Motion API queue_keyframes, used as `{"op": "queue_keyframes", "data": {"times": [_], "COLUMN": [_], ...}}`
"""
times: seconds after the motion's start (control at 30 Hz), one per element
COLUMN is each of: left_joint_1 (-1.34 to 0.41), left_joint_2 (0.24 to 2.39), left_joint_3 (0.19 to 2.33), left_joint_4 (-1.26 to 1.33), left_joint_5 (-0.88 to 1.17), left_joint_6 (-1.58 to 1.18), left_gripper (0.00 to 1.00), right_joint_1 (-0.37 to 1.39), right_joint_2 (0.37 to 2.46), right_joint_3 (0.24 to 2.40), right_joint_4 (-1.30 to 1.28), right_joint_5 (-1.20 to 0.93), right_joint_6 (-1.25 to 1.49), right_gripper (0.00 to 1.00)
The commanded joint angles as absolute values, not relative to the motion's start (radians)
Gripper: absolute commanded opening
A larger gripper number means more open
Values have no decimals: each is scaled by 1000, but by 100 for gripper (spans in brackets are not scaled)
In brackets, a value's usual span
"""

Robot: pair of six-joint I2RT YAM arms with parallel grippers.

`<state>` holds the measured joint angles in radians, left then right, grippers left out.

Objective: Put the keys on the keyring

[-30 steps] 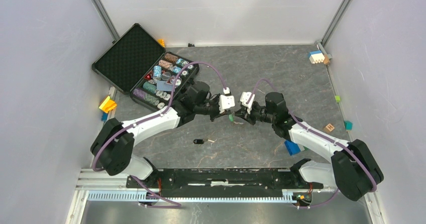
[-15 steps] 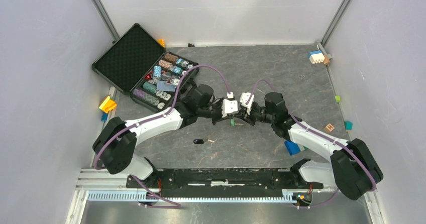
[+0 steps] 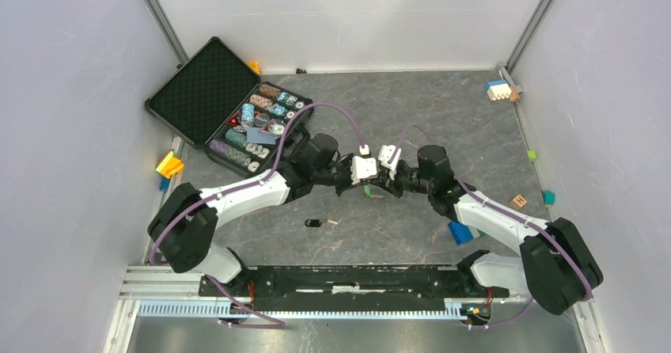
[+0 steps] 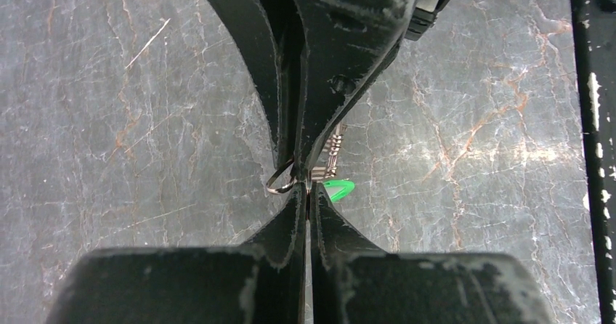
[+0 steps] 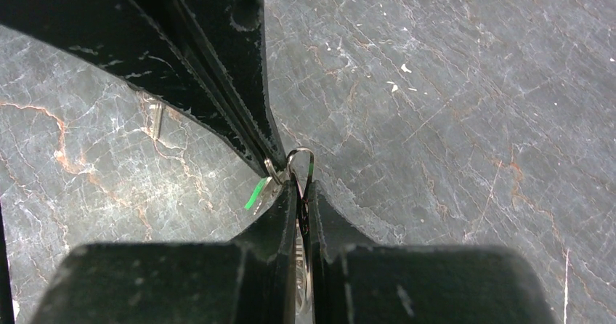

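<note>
My two grippers meet tip to tip above the middle of the table. My right gripper (image 3: 378, 182) (image 5: 300, 186) is shut on the keyring (image 5: 302, 157), a thin silver ring that sticks out past its tips. In the left wrist view the keyring (image 4: 279, 183) shows with brassy keys (image 4: 330, 153) hanging beside it. My left gripper (image 3: 365, 180) (image 4: 309, 190) is shut, and the green-headed key (image 4: 339, 187) (image 5: 256, 193) (image 3: 366, 191) pokes out at its tips, right against the ring. The black-headed key (image 3: 313, 223) lies on the table nearer the bases, apart from both grippers.
An open black case (image 3: 229, 111) of coloured chips stands at the back left. The black key has a small pale metal blade. A blue block (image 3: 459, 232) lies by the right arm. Small blocks sit along the right edge (image 3: 519, 201) and far corner (image 3: 498, 90).
My left gripper has moved only slightly with the green key, its tips still at the right gripper's tips. The right gripper has hardly moved.
</note>
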<state>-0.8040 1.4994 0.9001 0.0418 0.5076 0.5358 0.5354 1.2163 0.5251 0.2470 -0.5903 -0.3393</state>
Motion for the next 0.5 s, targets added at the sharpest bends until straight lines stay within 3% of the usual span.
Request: {"op": "queue_keyframes", "data": {"times": [0.0, 0.47], "left_joint_1": [-833, -879], "left_joint_2": [1462, 1439], "left_joint_3": [890, 876], "left_joint_4": [138, 147], "left_joint_5": [398, 348], "left_joint_6": [546, 501], "left_gripper": [2, 2], "right_joint_1": [541, 541], "right_joint_2": [1223, 1226], "right_joint_3": [551, 555], "right_joint_4": [263, 260], "right_joint_5": [-598, -595], "right_joint_6": [-336, -333], "right_gripper": [0, 0]}}
